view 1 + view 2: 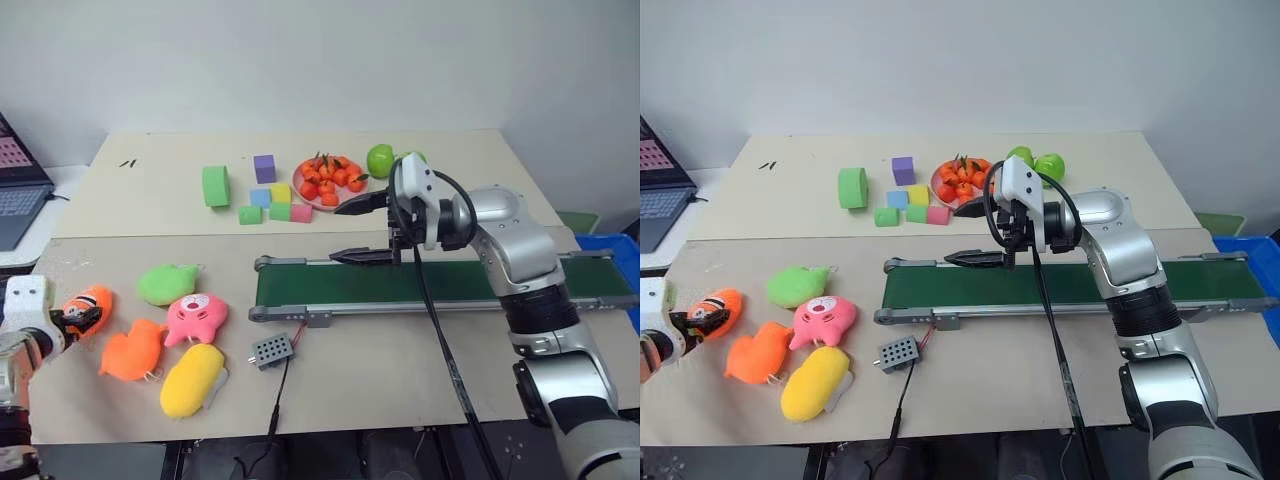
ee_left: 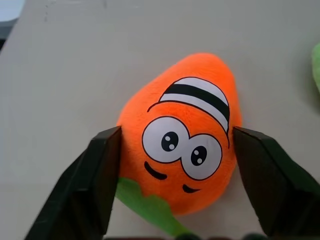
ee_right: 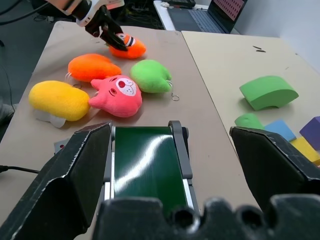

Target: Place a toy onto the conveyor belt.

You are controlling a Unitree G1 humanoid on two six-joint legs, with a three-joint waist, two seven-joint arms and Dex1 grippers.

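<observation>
Dark-green and long, the conveyor belt (image 1: 440, 282) is seen in its grey frame across the beige table (image 1: 420, 370), and nothing has yet been laid on it. The right gripper (image 1: 362, 232) is held above the belt's near-left end, pointing sideways, its two black fingers spread wide and empty. Well to the left of the belt, past the pink plush (image 1: 195, 318) and the green plush (image 1: 167, 284), the orange toy (image 2: 182, 135) lies face-up on the table. It is bracketed by the left gripper (image 2: 175, 150), angled downward, its fingers partly open and set just beside the toy's flanks; whether a firm hold is made cannot be told. Grasping, carrying and releasing appear to remain
</observation>
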